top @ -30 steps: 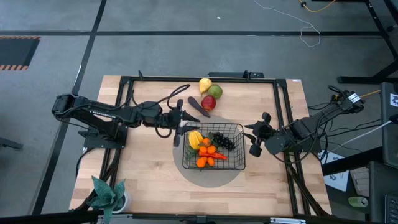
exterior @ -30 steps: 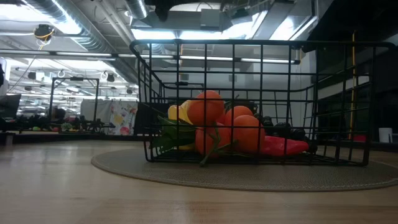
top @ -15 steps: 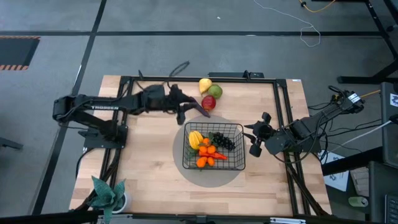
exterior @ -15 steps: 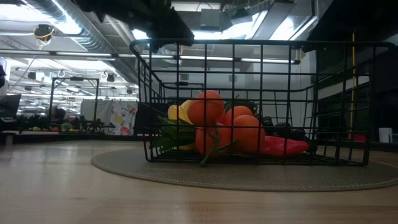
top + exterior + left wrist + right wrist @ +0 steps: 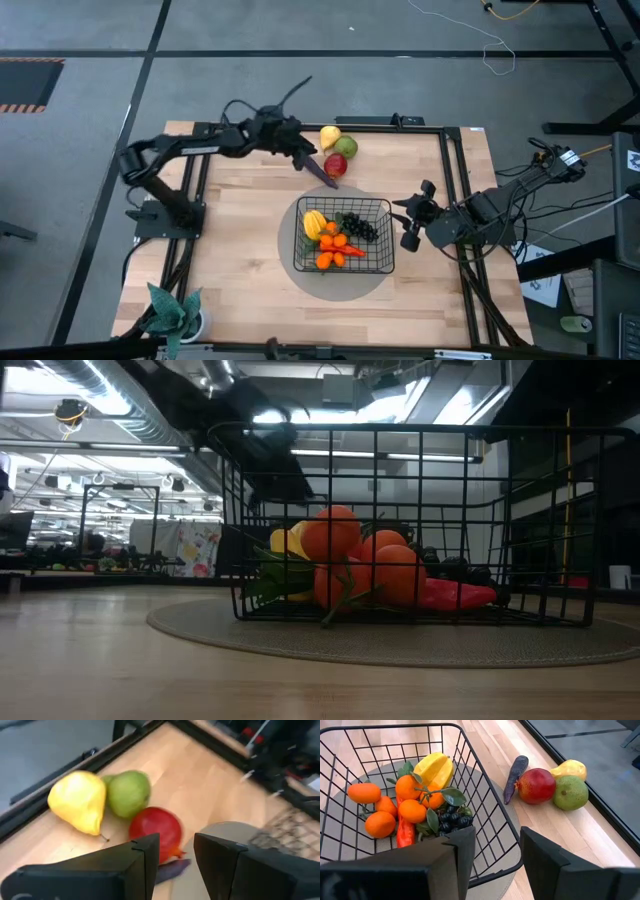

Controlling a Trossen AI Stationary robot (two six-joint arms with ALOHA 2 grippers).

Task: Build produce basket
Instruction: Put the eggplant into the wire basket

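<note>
The black wire basket (image 5: 343, 235) (image 5: 400, 525) (image 5: 485, 827) stands on a round grey mat and holds oranges (image 5: 412, 810), a yellow ridged fruit (image 5: 435, 769), dark grapes (image 5: 451, 817) and a red-orange piece (image 5: 406, 834). Near the table's far edge lie the yellow pear (image 5: 77, 802), green apple (image 5: 129, 792), red apple (image 5: 155, 827) and purple eggplant (image 5: 319, 168) (image 5: 172, 869). My left gripper (image 5: 304, 157) (image 5: 176, 855) hovers open over the eggplant and red apple. Open too, my right gripper (image 5: 411, 216) (image 5: 495, 850) waits right of the basket.
A green potted plant (image 5: 176, 310) stands at the table's near left corner. Black frame rails (image 5: 200, 180) run along the table's left, far and right sides. The grey mat (image 5: 400, 640) spreads beyond the basket. Bare wood lies left of and in front of the basket.
My left gripper has swung away from the basket's left rim toward the table's far edge, turning as it went, and now hangs over the eggplant and red apple. Its fingers stay apart. The fruits and basket have not moved.
</note>
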